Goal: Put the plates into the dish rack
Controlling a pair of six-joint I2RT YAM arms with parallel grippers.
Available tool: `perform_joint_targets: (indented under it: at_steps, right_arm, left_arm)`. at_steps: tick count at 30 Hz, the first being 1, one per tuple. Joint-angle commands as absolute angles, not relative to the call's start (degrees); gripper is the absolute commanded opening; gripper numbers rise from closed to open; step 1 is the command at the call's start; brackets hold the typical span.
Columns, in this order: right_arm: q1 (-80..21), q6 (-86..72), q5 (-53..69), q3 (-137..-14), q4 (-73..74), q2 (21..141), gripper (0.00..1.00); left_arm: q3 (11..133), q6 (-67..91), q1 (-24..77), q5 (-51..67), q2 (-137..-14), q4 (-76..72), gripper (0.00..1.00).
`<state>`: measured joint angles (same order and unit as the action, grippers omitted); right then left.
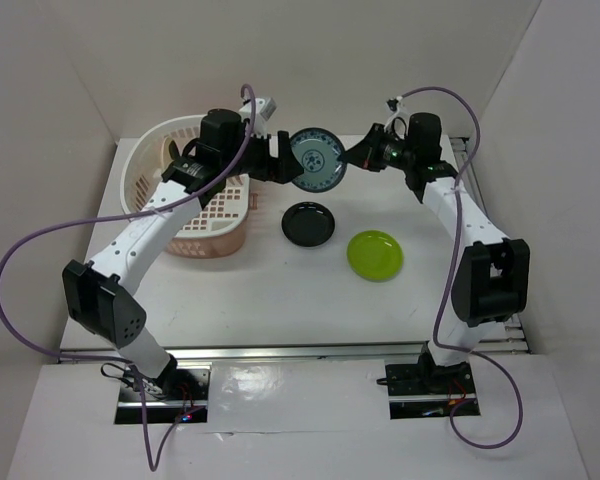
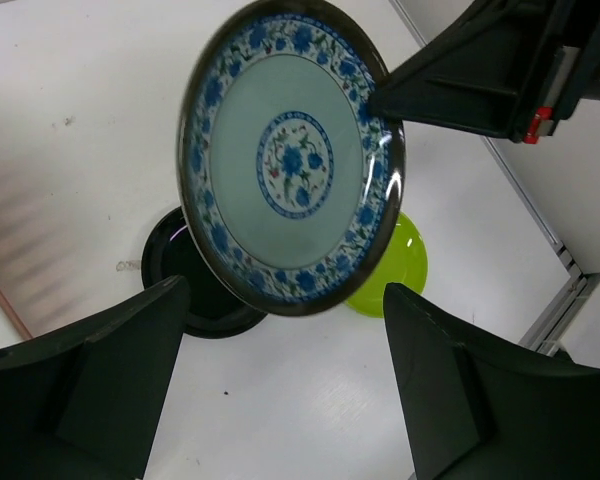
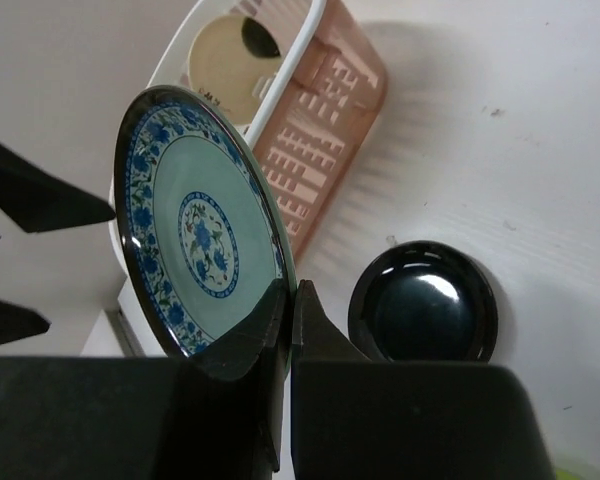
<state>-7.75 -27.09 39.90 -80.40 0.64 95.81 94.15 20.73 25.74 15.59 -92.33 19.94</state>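
My right gripper (image 3: 290, 295) is shut on the rim of the pale teal patterned plate (image 3: 195, 230) and holds it on edge in the air, right of the dish rack (image 1: 145, 165). My left gripper (image 2: 285, 300) is open, with its jaws wide just short of the plate's (image 2: 290, 160) near rim and not touching it. The cream plate (image 3: 230, 60) stands in the pale pink rack (image 3: 320, 120). The black plate (image 1: 309, 223) and the lime green plate (image 1: 375, 254) lie flat on the table below the held plate (image 1: 315, 160).
White walls close in the table at the back and on both sides. Purple cables loop from both arms. The right arm's finger (image 2: 420, 95) reaches in from the upper right in the left wrist view.
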Motion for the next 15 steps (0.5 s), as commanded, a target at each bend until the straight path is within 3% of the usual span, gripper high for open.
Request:
perform_joint_targets:
  at_steps: [1,9,13,15]
  right_arm:
    - [-8.17,-25.14,44.12,-79.55,0.35,90.71,0.00]
    - [-8.17,-26.19,48.16,-80.77,-1.31,90.08,0.00]
    - [-9.40,-27.25,51.85,-80.77,-2.81,91.14,0.00]
    - [-9.93,-27.25,52.38,-80.77,-3.60,91.67,0.00]
  left_arm:
    - [96.33,19.25,26.02,15.47,-92.46,19.16,0.91]
    - [94.75,18.63,26.02,14.94,-92.46,18.64,0.87]
    - [94.75,18.63,26.02,16.87,-92.98,18.63,0.74]
    - [95.27,18.63,26.02,17.67,-92.99,18.63,0.61]
